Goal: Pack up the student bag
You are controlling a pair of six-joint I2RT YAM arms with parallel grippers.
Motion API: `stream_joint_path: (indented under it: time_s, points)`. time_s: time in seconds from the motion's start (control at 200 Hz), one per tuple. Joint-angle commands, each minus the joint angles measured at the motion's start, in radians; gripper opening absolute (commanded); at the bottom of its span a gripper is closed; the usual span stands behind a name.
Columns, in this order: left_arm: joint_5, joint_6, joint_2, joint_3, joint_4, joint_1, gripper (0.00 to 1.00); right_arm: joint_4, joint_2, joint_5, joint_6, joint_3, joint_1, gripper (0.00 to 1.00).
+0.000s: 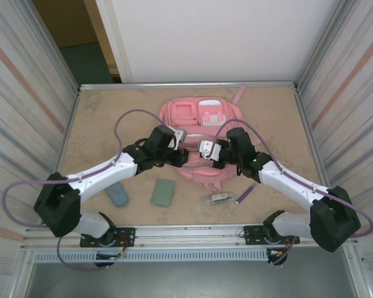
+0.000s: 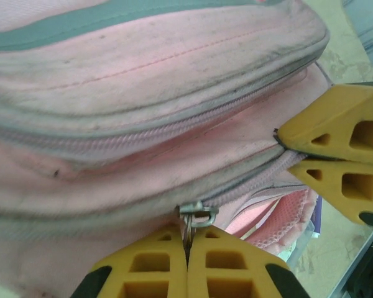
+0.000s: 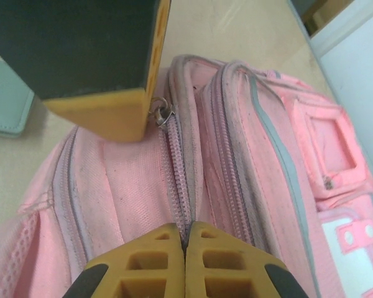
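Student bag point(image 1: 202, 121) lies flat in the middle of the desk point(image 1: 93, 112), nearer its far edge. The left tool point(image 2: 188, 239) is clamped on the metal zip pull point(image 2: 196, 214), apparently to draw a compartment open. The right tool point(image 3: 185, 234) pinches the zip seam point(image 3: 181, 180) with fingers together, likely bracing the fabric against that pull.

The student bag point(image 1: 202, 133) is pink all over, smudged grey along its piping, with a dull grey-green band and pale white-grey patches on the front. Its zip pull point(image 2: 196, 214) is silvery metal. The left hand point(image 2: 188, 239) and right hand point(image 3: 185, 233) both have mustard-yellow fingers with black at the base. The counter point(image 1: 99, 118) is speckled beige. The pouch point(image 1: 118, 194) is teal, the pad point(image 1: 163, 192) green, the pen point(image 1: 245, 194) purple.
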Motion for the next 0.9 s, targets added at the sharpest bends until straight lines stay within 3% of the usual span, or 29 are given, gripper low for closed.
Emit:
stream_joint_path:
  time_s: [0.0,0.16,0.316,0.541,0.727,0.892]
  points:
    - [-0.218,0.057,-0.09,-0.077,-0.157,0.078,0.0,-0.005,-0.07,0.047,-0.066,-0.028,-0.046,0.0]
    - [-0.138,0.146,-0.033,-0.05,-0.239,0.143,0.0,0.015,-0.106,-0.006,-0.119,-0.056,-0.061,0.0]
    - [-0.116,0.205,-0.009,-0.018,-0.246,0.144,0.0,0.022,-0.121,-0.004,-0.173,-0.071,-0.061,0.0]
    - [-0.273,0.248,-0.005,0.004,-0.333,0.165,0.0,0.015,-0.131,0.06,-0.222,-0.096,-0.06,0.0]
    - [-0.29,0.238,-0.028,0.003,-0.352,0.179,0.0,0.03,-0.134,0.086,-0.227,-0.115,-0.061,0.0]
    - [-0.293,0.211,-0.031,0.006,-0.421,0.249,0.0,0.054,-0.143,0.105,-0.225,-0.128,-0.071,0.0]
